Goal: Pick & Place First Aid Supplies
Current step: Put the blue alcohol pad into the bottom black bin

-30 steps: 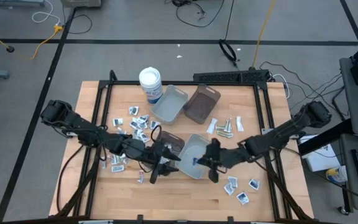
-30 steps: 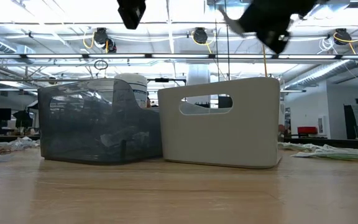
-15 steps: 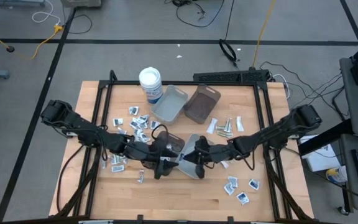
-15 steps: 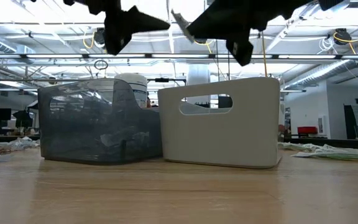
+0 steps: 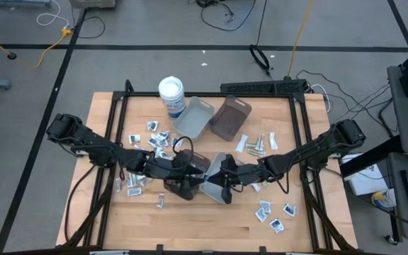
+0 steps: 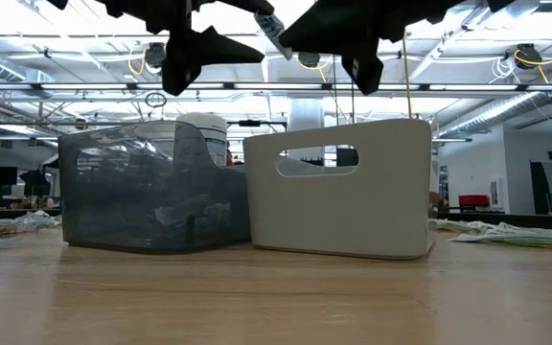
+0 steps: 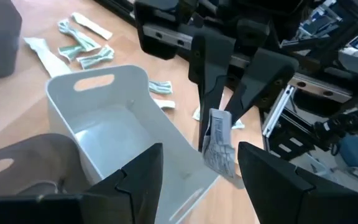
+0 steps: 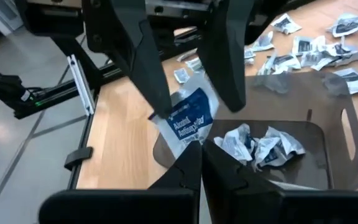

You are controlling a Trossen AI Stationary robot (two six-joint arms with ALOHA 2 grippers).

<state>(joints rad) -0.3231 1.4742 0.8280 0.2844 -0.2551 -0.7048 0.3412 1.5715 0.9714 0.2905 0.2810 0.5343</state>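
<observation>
While the right gripper (image 7: 219, 134) pinches a blue-and-white packet (image 8: 188, 121) above the brown tray (image 8: 328, 134), the left gripper (image 8: 188, 74) brackets it with fingers apart, not yet touching: probably a handover. Other packets (image 5: 154, 138) lie scattered near the left arm.

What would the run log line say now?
left gripper: open, astride packet | right gripper: shut on packet | place: above brown tray | phase: likely handover

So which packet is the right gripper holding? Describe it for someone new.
Find the two front trays, brown tray and pale grey tray. Above where they meet, the right gripper pinches one packet. Unlike the crumpled packets in the brown tray, it is flat, blue-printed and in the air.
</observation>
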